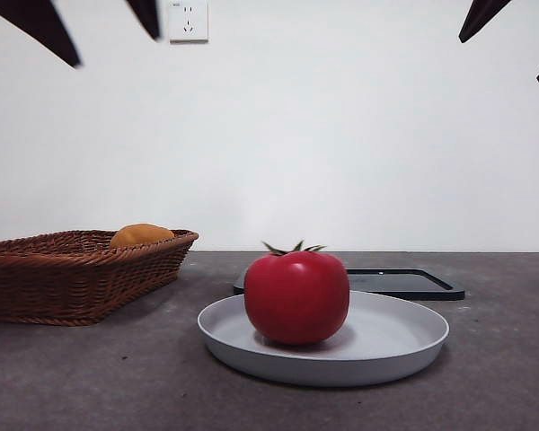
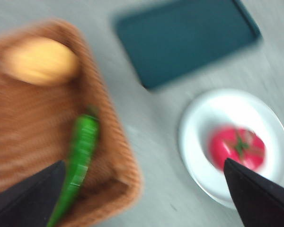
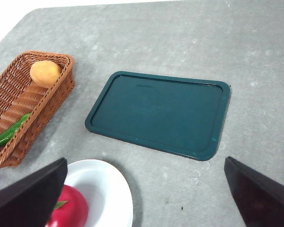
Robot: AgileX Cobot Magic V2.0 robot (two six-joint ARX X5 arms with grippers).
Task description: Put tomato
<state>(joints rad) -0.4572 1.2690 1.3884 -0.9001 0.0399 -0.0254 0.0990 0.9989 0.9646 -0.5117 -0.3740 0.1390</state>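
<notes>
Currently I see the tomato [image 1: 296, 297] resting upright inside the white plate [image 1: 404, 346], slightly toward the basket side of the plate's centre, with its green stem pointing up. The plate sits on the grey table [image 1: 503, 386], just in front of the dark green tray [image 3: 161, 113], which lies flat and holds nothing. To one side stands the wicker basket [image 1: 67, 278]; it contains an orange-yellow round item [image 3: 45, 72] at one end and a green pepper [image 3: 8, 133] lying along the floor of the basket. The left gripper [image 2: 146, 189] hangs above the gap between basket and plate; its jaws are spread wide and grip nothing, though this wrist view is blurred. The right gripper [image 3: 146, 189] hangs above the near edge of the tray, with the plate and tomato just under one jaw; its jaws are likewise wide apart and hold nothing. In the front view only black jaw tips show at the top corners, well above the tomato
</notes>
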